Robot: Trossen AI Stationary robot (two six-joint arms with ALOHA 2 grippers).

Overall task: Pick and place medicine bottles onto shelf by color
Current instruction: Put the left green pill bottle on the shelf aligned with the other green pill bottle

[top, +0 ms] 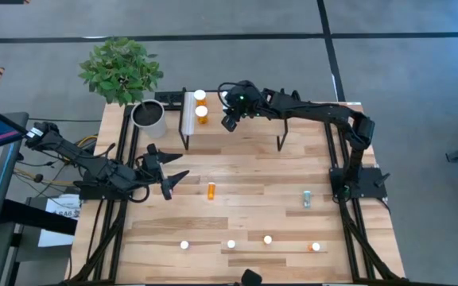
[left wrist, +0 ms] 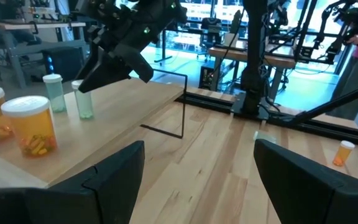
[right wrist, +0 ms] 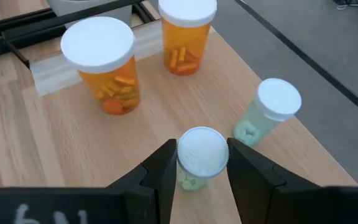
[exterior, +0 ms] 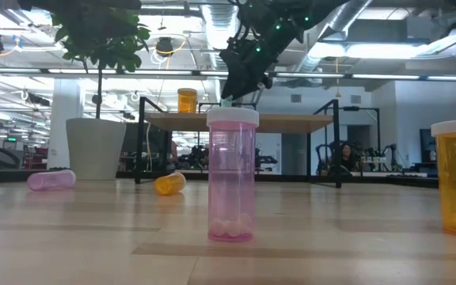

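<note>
The shelf (top: 245,135) stands at the table's far middle. On its left end stand two orange medicine bottles (right wrist: 104,62) (right wrist: 185,34) and a pale teal one (right wrist: 272,109). My right gripper (right wrist: 201,155) (top: 229,123) hangs over that end, shut on a second teal bottle (left wrist: 84,104) beside the first. My left gripper (left wrist: 197,155) (top: 172,165) waits open above the table's left side, pointing at the shelf with nothing between its fingers. More bottles stand or lie on the tabletop. My right gripper pinches the teal bottle's white cap (right wrist: 201,149) between its two fingers, one on each side. The fingers slant down from the table's right side. The bottle is upright, and its base (left wrist: 86,116) seems to rest on the shelf top.
A potted plant (top: 148,117) stands left of the shelf. An orange bottle (top: 211,191) and a teal one (top: 308,199) lie mid-table. Several bottles stand near the front edge, among them a pink one (exterior: 232,178) and an orange one (top: 316,247). The shelf's right part is bare.
</note>
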